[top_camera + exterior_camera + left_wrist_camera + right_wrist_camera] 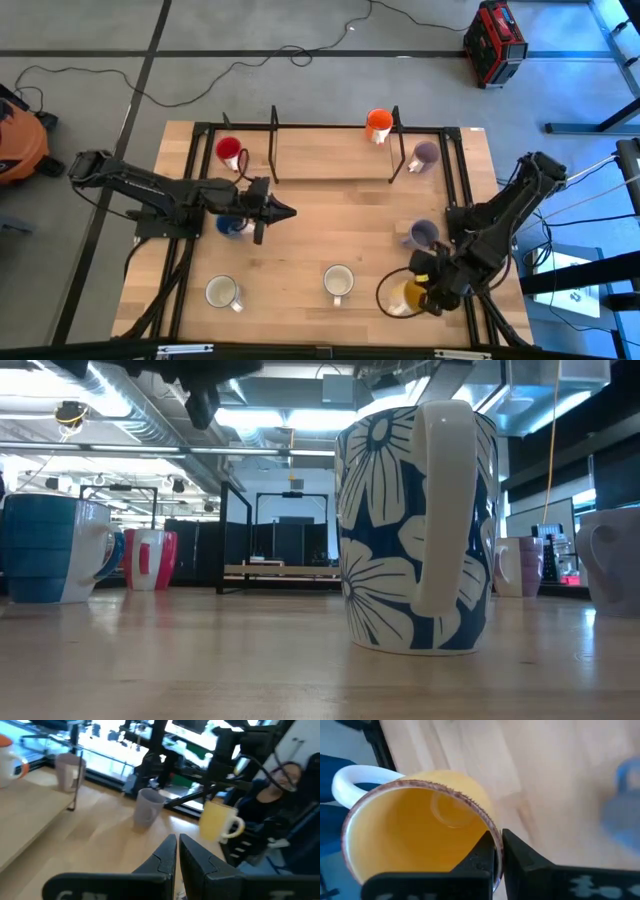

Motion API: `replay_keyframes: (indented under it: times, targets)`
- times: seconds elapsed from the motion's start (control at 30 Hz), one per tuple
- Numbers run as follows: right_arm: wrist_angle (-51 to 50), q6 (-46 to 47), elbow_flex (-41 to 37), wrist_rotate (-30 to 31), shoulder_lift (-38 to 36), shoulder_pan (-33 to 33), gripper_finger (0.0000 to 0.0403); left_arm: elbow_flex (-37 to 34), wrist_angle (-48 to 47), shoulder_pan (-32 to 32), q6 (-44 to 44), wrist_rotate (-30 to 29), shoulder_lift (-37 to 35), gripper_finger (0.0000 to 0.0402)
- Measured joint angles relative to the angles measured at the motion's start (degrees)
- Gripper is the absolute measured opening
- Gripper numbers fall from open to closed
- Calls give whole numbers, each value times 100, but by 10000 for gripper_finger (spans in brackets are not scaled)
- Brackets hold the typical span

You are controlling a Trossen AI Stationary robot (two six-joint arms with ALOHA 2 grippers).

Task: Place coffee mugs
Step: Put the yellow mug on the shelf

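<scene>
Right wrist view is the closest look: the right hand [498, 851] is pinched shut on the rim of the yellow mug [415, 827], one finger inside, one outside. From above that mug [408, 295] sits at the near right corner of the table [310, 215]. I'd say carry it slow and level, since a rim pinch can let a mug swing, and keep clear of the purple mug [421, 234] just beyond. Further off, the left hand [284, 211] hovers mid-table, fingers together, holding nothing. Only the low view shows the white mug [418, 525] has a blue flower pattern; overhead it's plain white.
</scene>
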Motion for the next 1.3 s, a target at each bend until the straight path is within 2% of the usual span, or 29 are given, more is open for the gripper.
replay_keyframes:
  times: [0.23, 0.47, 0.67, 0.9, 1.13, 1.3]
  targets:
    - [-585, -1353, 525, 167, 0, -1149, 3, 0, -382, 503, -1, 604, -464, 15]
    - [-805, -2892, 1004, 167, 348, -2356, 2, -2, -485, 932, -156, 1671, -547, 15]
    - [-940, -4029, 1365, -48, 917, -3338, 1, -2, -565, 1161, -135, 1684, -525, 15]
    - [-914, -5225, 1556, -230, 1444, -4029, 1, -2, -591, 1279, 6, 1601, -525, 15]
    - [-851, -5842, 1560, -562, 1780, -4487, 1, -2, -591, 1248, 154, 1576, -525, 15]
    - [-743, -6222, 1563, -680, 1993, -4563, 1, -2, -593, 1248, 159, 1564, -525, 15]
